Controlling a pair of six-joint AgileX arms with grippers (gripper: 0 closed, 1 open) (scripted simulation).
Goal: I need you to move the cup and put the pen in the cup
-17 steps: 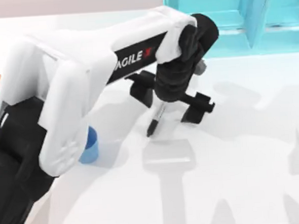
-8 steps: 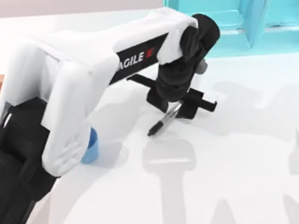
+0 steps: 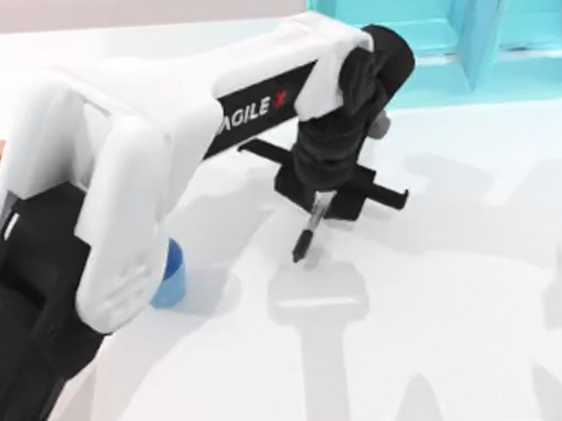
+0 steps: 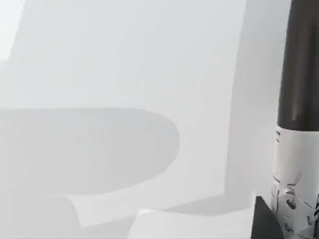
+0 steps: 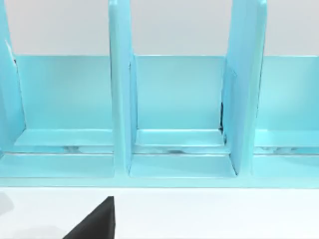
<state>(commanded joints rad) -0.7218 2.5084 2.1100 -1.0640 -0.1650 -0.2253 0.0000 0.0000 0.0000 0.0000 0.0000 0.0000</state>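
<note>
We have the pen clamped in our left gripper, hanging nose-down over the middle of the table, nearer its far edge, tip apparently just clear of the surface. The left wrist view shows its black barrel and grey-white label close up. The cup stands near the table's left edge, partly tucked under our own arm. The job now is to carry the pen across steadily, keep it upright, centre it over the rim, then lower before letting go. Our right arm idles facing the turquoise shelf unit; we cannot tell how its fingers stand.
</note>
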